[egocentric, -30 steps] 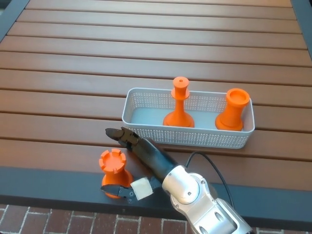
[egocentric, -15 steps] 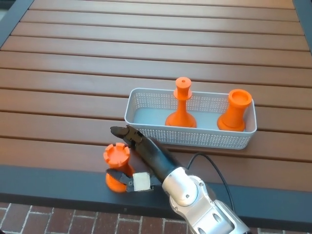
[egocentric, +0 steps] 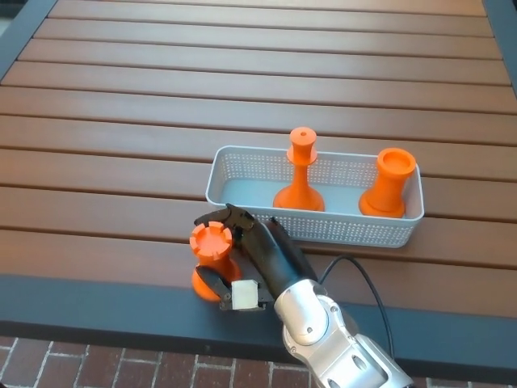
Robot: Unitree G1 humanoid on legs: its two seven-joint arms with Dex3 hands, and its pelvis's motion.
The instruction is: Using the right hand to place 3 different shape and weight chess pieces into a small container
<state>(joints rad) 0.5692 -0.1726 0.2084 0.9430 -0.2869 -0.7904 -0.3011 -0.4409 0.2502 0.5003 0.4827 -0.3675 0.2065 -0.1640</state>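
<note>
Right hand [egocentric: 230, 263]: closing around the orange rook — upper finger reaching behind it, thumb pressing low at its base.
Rook [egocentric: 212, 259]: standing upright on the slatted wooden table [egocentric: 121, 121], near the front edge, just outside the basket's left front corner.
Basket [egocentric: 323, 230]: white mesh, sitting on the table — holding two orange pieces.
Pieces inside: a slim pawn-like one [egocentric: 300, 174] near the middle, a broader cup-topped one [egocentric: 388, 184] at the right end, both upright.

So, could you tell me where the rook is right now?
In the head view the rook stands upright near the table's front edge, outside the basket by its left end, with the right hand closing around it.
</note>
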